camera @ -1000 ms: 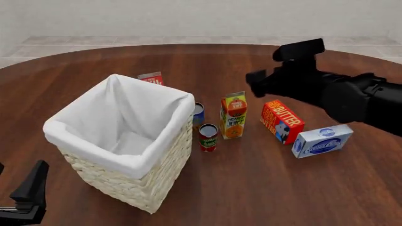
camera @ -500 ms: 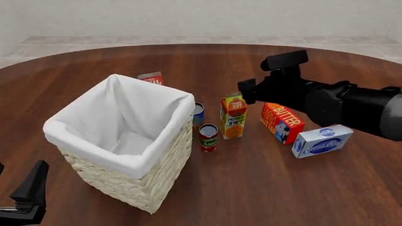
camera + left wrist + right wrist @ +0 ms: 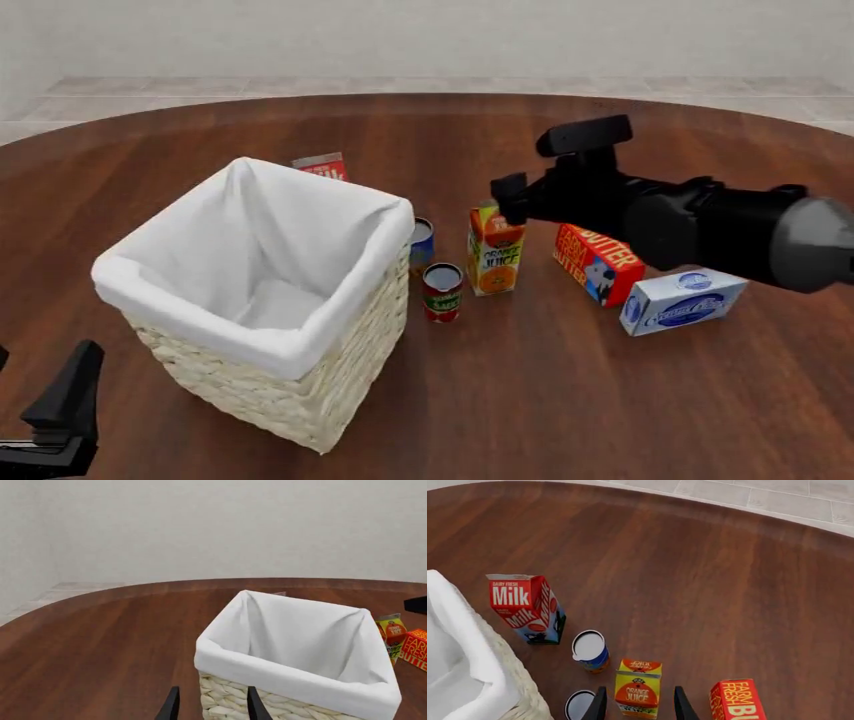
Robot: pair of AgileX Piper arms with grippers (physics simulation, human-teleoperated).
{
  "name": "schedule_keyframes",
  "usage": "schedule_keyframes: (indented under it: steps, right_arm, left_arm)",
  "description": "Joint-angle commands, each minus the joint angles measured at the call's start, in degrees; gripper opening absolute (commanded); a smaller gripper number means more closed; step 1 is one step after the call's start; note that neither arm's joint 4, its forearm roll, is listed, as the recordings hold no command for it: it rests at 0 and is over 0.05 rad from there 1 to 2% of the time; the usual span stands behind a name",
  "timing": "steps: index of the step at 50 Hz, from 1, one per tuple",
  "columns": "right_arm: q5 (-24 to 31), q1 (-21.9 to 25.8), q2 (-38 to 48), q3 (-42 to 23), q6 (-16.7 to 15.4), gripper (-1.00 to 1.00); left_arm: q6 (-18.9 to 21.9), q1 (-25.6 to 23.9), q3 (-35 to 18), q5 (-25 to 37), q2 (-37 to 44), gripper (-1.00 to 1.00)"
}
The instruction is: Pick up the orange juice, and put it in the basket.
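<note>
Juice (image 3: 497,250), a tall gable-topped carton, is stood upright on glossy wooden tabletop (image 3: 561,400) beside the woven, cloth-lined basket (image 3: 267,340). Right tool (image 3: 637,706) is spread above it, empty; left tool (image 3: 209,706) likewise spread.

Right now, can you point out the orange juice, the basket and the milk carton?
orange juice (image 3: 638,691), right wrist view, front face with the label.
basket (image 3: 274,348), front view, white cloth over the near rim.
milk carton (image 3: 518,597), right wrist view, red front panel.
</note>
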Motion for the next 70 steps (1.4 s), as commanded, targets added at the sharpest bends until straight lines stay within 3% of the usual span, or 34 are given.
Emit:
schedule_keyframes:
  steps: [1,70]
  right_arm:
    - [-0.6,0.3,1.5,-0.5,0.3,1.0]
    - [-1.4,0.5,8.4,-2.5,0.0,1.0]
  left_arm:
    - [0.0,0.0,0.0,0.0,0.0,1.0]
    - [0.0,0.0,0.0,0.0,0.0,1.0]
